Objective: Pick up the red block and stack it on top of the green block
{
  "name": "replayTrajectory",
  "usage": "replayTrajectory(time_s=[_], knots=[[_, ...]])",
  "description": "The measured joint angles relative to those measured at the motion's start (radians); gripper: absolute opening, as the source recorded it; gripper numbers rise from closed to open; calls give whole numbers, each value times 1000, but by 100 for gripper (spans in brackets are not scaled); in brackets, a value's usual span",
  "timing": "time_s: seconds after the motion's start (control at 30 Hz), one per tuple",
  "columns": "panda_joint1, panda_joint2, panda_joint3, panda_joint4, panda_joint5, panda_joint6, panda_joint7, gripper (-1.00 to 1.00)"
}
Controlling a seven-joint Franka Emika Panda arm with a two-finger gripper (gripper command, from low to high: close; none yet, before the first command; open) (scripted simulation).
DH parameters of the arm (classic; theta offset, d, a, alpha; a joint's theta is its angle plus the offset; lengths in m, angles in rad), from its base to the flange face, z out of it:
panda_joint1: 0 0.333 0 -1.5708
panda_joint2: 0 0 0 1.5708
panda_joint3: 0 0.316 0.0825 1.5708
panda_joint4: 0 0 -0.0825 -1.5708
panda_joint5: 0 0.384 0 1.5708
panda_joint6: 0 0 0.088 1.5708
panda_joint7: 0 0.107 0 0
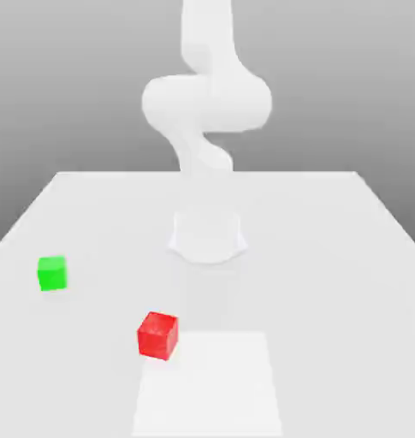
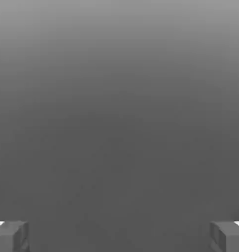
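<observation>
Red block [image 1: 157, 334] sits on the white worktop [image 1: 330, 257], toward the near edge, slightly to the exterior view's left of centre. Green block [image 1: 52, 273] lies well apart from it, farther back and toward the exterior view's left; both rest flat, untouched. Arm [image 1: 206, 94] rises pale behind them, its outline washed out, probably folded over the base. Claw [image 2: 119, 236] spread wide, fingertips [image 2: 10, 236] far apart, nothing between them.

A small glossy red block [image 1: 157, 334] sits flat on the white table [image 1: 330, 257] near its front edge, turned slightly askew; a same-sized green block [image 1: 52, 273] rests upright well apart, close to the table's left edge
</observation>
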Motion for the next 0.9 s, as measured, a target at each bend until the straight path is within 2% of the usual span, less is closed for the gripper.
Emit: replayTrajectory(time_s=[0.57, 0.8, 0.83, 0.9], knots=[[-125, 610, -74, -500, -18, 441, 63, 0], [-162, 901, -33, -500, 61, 679, 11, 0], [-169, 924, -24, -497, 65, 699, 7, -100], [-169, 924, -24, -497, 65, 699, 7, -100]])
